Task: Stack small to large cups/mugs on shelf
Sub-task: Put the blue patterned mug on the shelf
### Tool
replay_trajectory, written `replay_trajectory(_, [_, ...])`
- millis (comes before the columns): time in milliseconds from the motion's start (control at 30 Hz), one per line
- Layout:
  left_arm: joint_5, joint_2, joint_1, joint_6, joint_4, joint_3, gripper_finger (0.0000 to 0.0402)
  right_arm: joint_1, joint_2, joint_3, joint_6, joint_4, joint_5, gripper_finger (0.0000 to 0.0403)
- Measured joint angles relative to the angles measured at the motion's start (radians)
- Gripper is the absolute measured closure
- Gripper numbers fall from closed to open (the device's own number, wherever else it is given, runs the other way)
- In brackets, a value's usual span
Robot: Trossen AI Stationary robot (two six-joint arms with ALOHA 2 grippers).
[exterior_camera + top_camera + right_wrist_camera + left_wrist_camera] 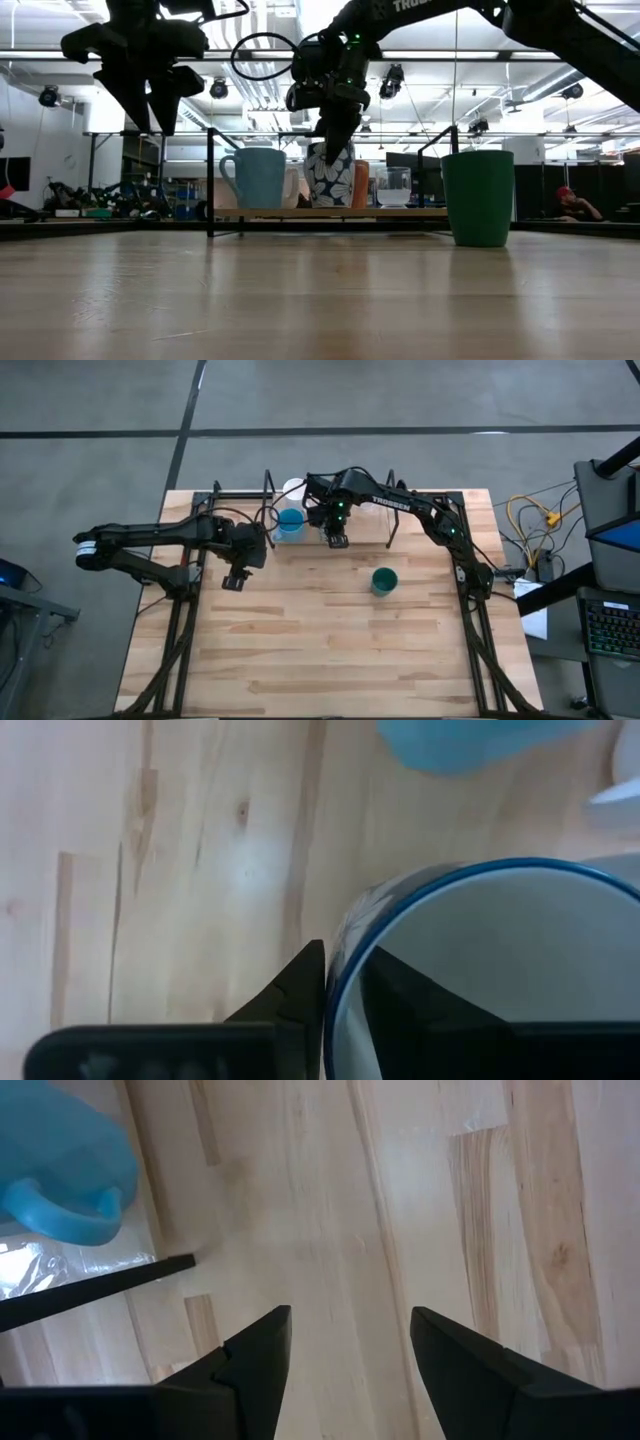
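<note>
The right gripper (335,152) hangs over the shelf (330,212) at the far side of the tabletop (330,650), its fingers (300,985) straddling the rim of a white mug with a blue flower pattern (330,175), 1 finger outside the wall and 1 inside, closed on it. That mug stands on the shelf between the light blue mug (256,177) and an orange cup (361,185), with a clear glass (394,187) farther along, while the dark green cup (384,581) stands apart on the tabletop, nearer the front. The left gripper (234,580) hovers above bare tabletop just in front of the shelf's left end, its fingers (262,1365) spread open and holding nothing.
</note>
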State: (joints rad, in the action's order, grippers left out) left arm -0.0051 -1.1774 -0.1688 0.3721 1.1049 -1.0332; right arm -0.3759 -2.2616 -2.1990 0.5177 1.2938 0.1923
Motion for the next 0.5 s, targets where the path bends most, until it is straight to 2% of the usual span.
replay_trajectory(300, [0.000, 0.000, 0.000, -0.003, 0.000, 0.000, 0.0209, 0.000, 0.000, -0.025, -0.048, 0.011, -0.039, 0.0344])
replay_trajectory(500, [0.000, 0.000, 0.000, -0.020, 0.002, 0.000, 0.0209, 0.012, 0.000, -0.116, -0.081, 0.062, -0.039, 0.0343])
